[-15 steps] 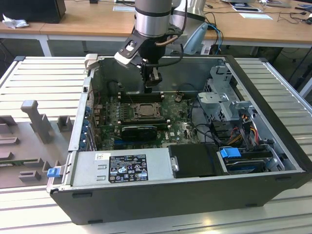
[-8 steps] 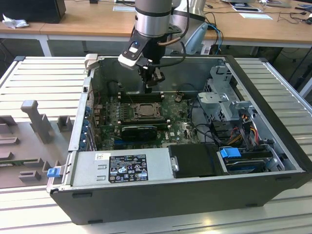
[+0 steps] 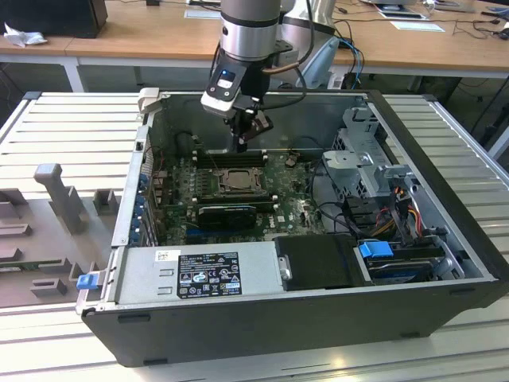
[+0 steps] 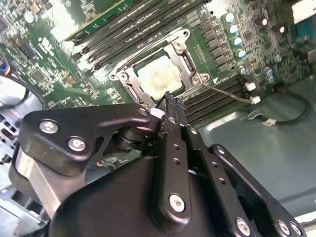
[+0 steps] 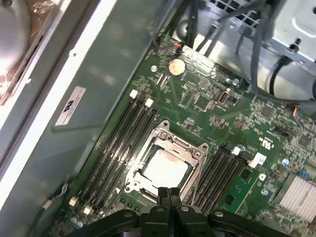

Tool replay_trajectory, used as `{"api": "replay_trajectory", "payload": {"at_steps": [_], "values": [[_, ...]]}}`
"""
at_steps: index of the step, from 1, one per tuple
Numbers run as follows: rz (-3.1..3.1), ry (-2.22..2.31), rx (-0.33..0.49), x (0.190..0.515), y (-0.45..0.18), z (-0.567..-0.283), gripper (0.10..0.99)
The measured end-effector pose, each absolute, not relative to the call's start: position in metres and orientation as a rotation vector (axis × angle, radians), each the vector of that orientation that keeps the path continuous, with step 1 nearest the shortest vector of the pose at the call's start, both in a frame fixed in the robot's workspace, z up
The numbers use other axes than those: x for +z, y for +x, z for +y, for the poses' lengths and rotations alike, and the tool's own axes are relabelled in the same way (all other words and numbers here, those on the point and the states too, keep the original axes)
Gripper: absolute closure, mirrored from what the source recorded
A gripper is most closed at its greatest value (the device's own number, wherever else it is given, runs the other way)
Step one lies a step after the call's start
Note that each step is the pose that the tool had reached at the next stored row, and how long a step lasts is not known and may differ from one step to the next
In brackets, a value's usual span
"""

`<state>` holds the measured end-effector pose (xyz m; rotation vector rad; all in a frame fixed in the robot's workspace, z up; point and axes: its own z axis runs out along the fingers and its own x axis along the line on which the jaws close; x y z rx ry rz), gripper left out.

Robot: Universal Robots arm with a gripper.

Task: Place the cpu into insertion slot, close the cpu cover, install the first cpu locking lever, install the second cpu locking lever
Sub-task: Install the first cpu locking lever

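Exterior view, lower frame: open black computer case (image 3: 262, 326) on a ribbed grey metal table (image 3: 71, 119). Mid-frame, green motherboard (image 3: 298, 203). Pale silver-beige square cpu (image 3: 236, 180) sits in the dark-rimmed square insertion slot (image 3: 213, 189). Thin dark-grey windowed cpu cover (image 5: 180, 143) lies flat around the chip. Upper centre, black gripper (image 3: 241, 146) hangs just above the socket's far edge, jaws pressed together, nothing between. Beyond, wooden desks (image 3: 159, 36).

The cpu (image 5: 165, 168) in insertion slot (image 5: 133, 186), cpu cover (image 5: 181, 145) over it, end effector (image 5: 169, 191) above.
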<state>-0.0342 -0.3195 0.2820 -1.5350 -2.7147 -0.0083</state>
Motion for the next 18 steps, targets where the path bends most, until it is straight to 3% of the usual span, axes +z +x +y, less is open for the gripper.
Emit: {"api": "replay_trajectory", "payload": {"at_steps": [18], "values": [[-2.975,-0.933,-0.001,0.2801,-0.0342,-0.3195,0.980]]}}
